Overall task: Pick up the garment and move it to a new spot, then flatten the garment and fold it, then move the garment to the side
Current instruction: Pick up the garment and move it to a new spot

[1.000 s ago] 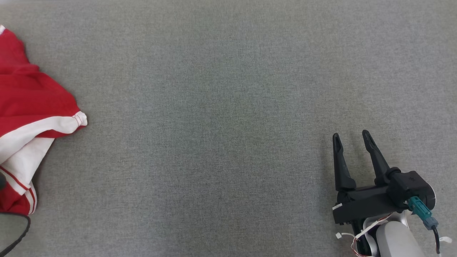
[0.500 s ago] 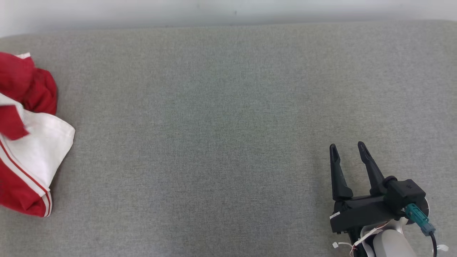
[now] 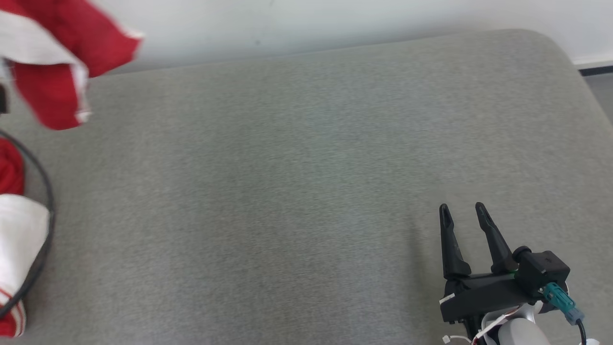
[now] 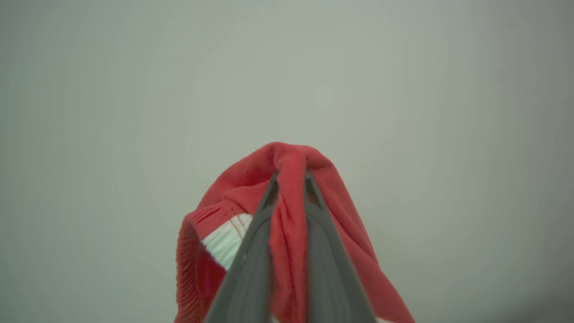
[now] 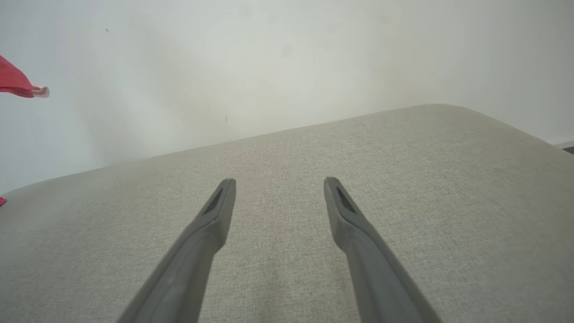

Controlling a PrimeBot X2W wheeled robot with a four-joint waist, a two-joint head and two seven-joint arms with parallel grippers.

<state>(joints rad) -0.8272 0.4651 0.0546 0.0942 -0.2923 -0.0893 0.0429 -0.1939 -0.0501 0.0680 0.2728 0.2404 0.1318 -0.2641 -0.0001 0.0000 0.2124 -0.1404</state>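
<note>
The garment (image 3: 52, 57) is red with white panels and hangs in the air at the head view's upper left, blurred; more of its cloth (image 3: 17, 230) shows at the left edge. In the left wrist view my left gripper (image 4: 290, 177) is shut on a bunched red fold of the garment (image 4: 314, 179), which drapes over both fingers against a pale wall. My right gripper (image 3: 462, 211) stands open at the lower right, low over the grey cushion (image 3: 306, 191), nothing between its fingers. In the right wrist view the right gripper (image 5: 278, 186) points along the cushion, with a garment corner (image 5: 18, 83) at far left.
The grey cushion's (image 5: 403, 179) rounded far edge meets a white wall (image 3: 335, 19). A dark floor strip (image 3: 596, 71) shows past the cushion's right corner. A black cable (image 3: 40, 201) loops at the head view's left edge.
The garment has been lifted off the cushion and now hangs high at the upper left. The head camera has tilted up, bringing the wall and the cushion's far edge into view.
</note>
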